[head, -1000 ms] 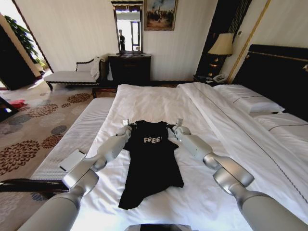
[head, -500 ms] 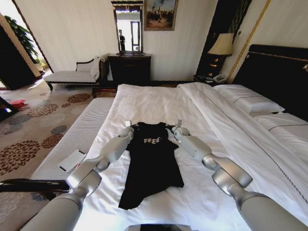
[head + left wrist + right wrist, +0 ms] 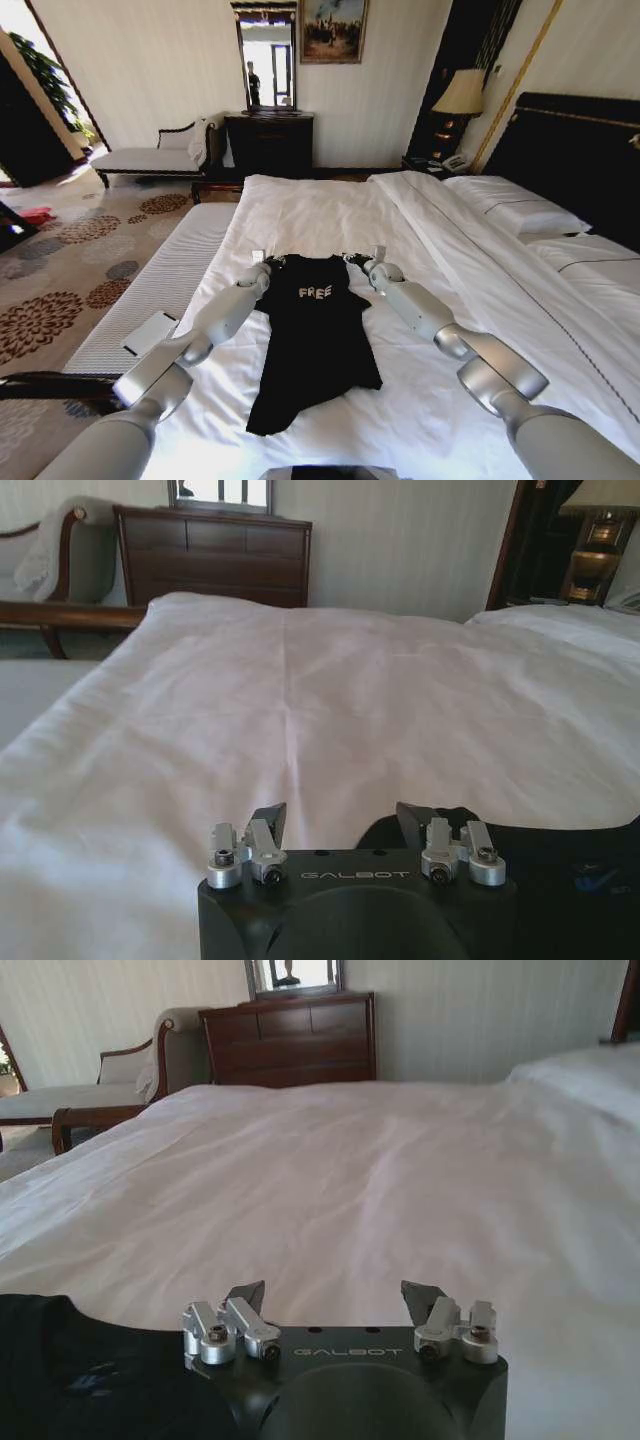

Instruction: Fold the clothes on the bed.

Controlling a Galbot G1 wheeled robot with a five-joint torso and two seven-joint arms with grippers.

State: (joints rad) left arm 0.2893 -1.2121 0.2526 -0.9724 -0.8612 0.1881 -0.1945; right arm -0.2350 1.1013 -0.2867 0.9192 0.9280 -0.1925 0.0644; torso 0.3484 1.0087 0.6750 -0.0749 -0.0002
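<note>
The clothes are one black T-shirt (image 3: 318, 340) with white "FREE" lettering, lying flat and lengthwise on the white bed (image 3: 330, 210). My left gripper (image 3: 261, 262) is at the shirt's left shoulder and my right gripper (image 3: 375, 258) at its right shoulder. Both hang low over the sheet. In the left wrist view the left gripper (image 3: 340, 822) is open, and black fabric (image 3: 560, 870) lies just beside one fingertip. The right gripper (image 3: 333, 1298) is also open, over bare sheet, with the shirt (image 3: 60, 1370) off to its side.
Pillows (image 3: 520, 210) and a dark headboard (image 3: 580, 150) are on the right. A pale bench (image 3: 170, 270) with a flat white item (image 3: 150, 332) runs along the bed's left side. A chaise (image 3: 150, 158), dresser (image 3: 268, 140) and lamp (image 3: 462, 92) stand by the far wall.
Both arms have risen slightly and stretched out over the bed. The grippers stay at the shirt's shoulders, the right one slightly farther out. The shirt has barely shifted.
</note>
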